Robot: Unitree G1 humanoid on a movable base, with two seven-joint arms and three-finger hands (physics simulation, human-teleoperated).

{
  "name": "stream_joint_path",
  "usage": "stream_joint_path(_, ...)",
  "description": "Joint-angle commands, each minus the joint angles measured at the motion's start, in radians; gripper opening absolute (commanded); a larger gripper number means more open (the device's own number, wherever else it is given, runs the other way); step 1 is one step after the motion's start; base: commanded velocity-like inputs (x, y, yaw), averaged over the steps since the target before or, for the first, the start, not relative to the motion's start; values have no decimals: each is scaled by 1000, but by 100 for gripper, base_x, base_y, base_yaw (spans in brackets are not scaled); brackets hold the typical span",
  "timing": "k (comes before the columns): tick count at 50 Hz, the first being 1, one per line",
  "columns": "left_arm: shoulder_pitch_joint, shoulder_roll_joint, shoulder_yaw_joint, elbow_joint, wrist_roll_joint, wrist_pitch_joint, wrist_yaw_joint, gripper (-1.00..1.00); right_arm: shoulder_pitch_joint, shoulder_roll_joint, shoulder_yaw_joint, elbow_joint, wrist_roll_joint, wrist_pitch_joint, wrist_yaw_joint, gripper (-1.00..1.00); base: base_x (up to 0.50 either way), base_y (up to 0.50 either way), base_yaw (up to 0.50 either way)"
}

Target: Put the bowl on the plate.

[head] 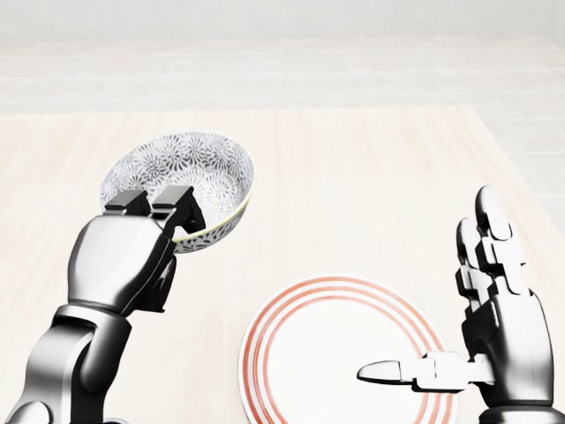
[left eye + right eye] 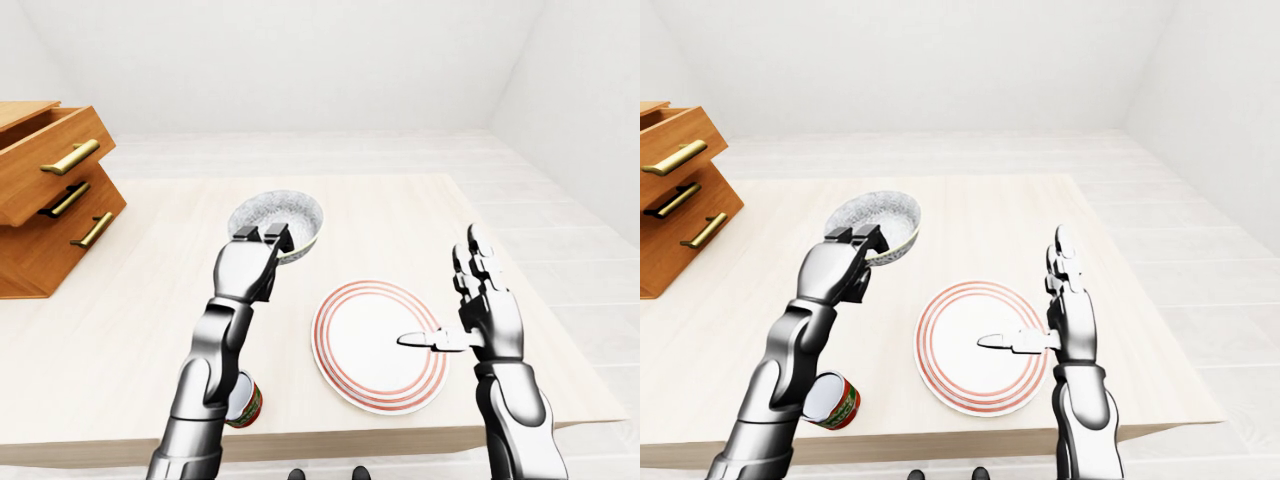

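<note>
The left hand [image 1: 150, 231] grips the bowl [image 1: 181, 181] by its rim, seemingly lifted, left of the empty plate [image 1: 340, 353]; placing remains; right hand [image 1: 494, 327] spread open, empty

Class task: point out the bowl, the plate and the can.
bowl [image 1: 190, 168], head view, patterned inside wall.
plate [image 2: 365, 350], left-eye view, bare white centre.
can [image 2: 832, 401], right-eye view, its lid end.

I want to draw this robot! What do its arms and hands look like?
Both arms are white and black, built from rounded, chunky segments with darker joints. The left hand has a smooth blocky back and black-tipped fingers. The right hand has slender, jointed fingers and a separate thumb. No cables, sleeves or markings show.
</note>
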State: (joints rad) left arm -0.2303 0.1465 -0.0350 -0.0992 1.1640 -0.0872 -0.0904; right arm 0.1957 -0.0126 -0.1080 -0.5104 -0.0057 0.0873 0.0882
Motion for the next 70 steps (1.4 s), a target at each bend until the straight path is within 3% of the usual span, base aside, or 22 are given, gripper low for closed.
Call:
stream_joint_path(1,30,-32,-21,-83,64,0,19,-100,47,4,-48,-63,3,0,26,100,0,0,0)
stream_joint_path(12,110,-87,-95,-170,88,0,-14,-100,112,37,-108,-91,7,0,69,100,0,0,0)
stream_joint_path(27,161,-128,-167,-253,102,0,-45,-100,158,74,-161,-84,7,0,111,100,0,0,0)
stream_joint_path(38,202,-147,-251,-320,119,0,-75,-100,173,94,-190,-84,1,0,136,100,0,0,0)
stream_joint_path(53,256,-156,-323,-334,142,0,-46,-100,198,117,-219,-67,-4,0,164,100,0,0,0)
stream_joint_path(70,277,-154,-359,-285,157,0,6,-100,197,129,-238,-72,-11,0,180,100,0,0,0)
